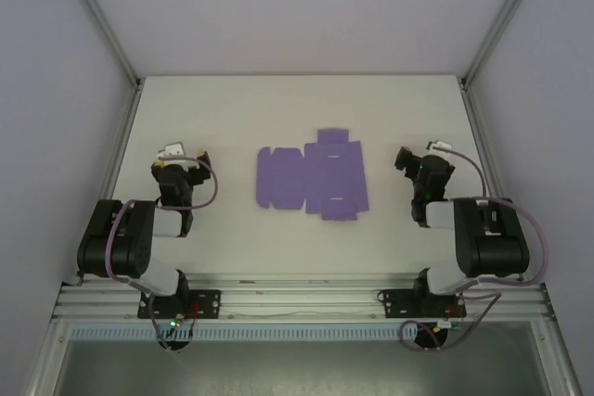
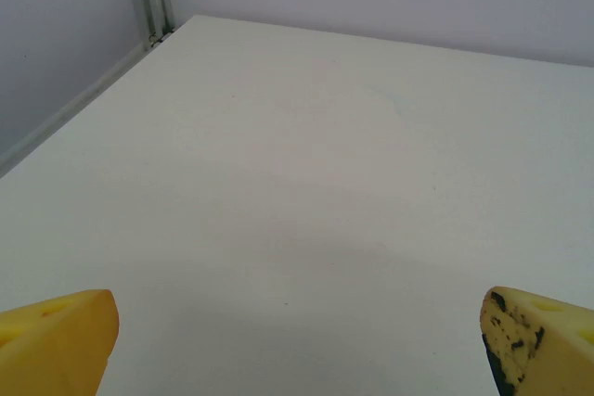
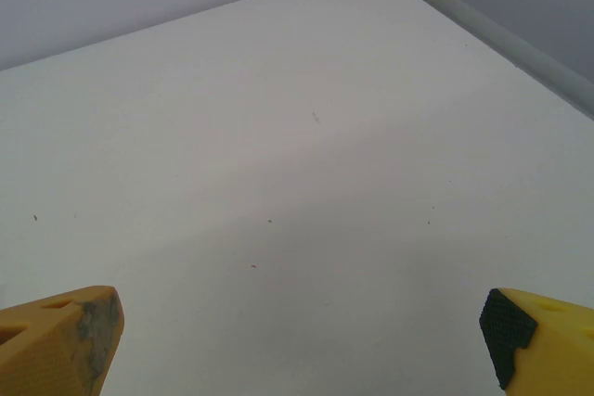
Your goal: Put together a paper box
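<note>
The flat purple die-cut paper sheet (image 1: pixel 311 180) lies unfolded, flaps out, in the middle of the frame on the white table (image 1: pixel 232 108), while the left gripper (image 2: pixel 297 345) and the right gripper (image 3: pixel 297 340) hover released, their yellow fingers (image 2: pixel 56 340) spread wide at the lower corners over bare tabletop.

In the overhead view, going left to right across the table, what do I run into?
First the left end effector, then the paper box lying as a flat purple sheet, then the right end effector.
</note>
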Robot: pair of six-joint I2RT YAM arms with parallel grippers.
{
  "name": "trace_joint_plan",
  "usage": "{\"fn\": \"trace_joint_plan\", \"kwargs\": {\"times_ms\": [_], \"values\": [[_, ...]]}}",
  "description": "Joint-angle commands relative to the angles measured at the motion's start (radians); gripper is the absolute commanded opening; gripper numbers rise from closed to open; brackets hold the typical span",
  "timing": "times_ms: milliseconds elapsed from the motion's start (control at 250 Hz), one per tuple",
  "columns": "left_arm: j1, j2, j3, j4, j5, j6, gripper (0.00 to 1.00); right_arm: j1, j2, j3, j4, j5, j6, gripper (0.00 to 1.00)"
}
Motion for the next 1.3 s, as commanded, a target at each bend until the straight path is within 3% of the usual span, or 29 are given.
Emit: {"fn": "trace_joint_plan", "kwargs": {"times_ms": [0,752,811,911,963,1051,1163,1295], "values": [[-0.008,-0.008,0.014,-0.008,0.012,0.012,1.0,-0.001,-0.01,0.002,0.002,0.007,0.008,1.0],[-0.017,-0.014,0.025,-0.009,-0.007,0.02,1.0,-0.002,-0.011,-0.001,0.005,0.007,0.01,1.0],[-0.016,-0.072,0.063,-0.134,-0.018,0.011,1.0,-0.001,-0.021,0.005,0.006,0.018,0.013,1.0],[-0.02,-0.199,0.103,-0.298,-0.071,-0.009,1.0,-0.001,-0.137,0.071,-0.212,0.013,0.008,1.0],[-0.018,-0.274,0.153,-0.473,-0.076,-0.074,1.0,0.005,-0.207,0.118,-0.337,0.028,0.023,1.0],[-0.032,-0.349,0.247,-0.699,0.031,-0.192,1.0,0.035,-0.296,0.195,-0.524,0.025,0.069,1.0],[-0.095,-0.39,0.271,-0.788,0.157,-0.335,1.0,0.146,-0.329,0.329,-0.85,0.058,0.173,1.0],[-0.204,-0.353,0.284,-0.882,0.196,-0.434,1.0,0.237,-0.246,0.422,-1.091,-0.107,0.366,0.82]]}}
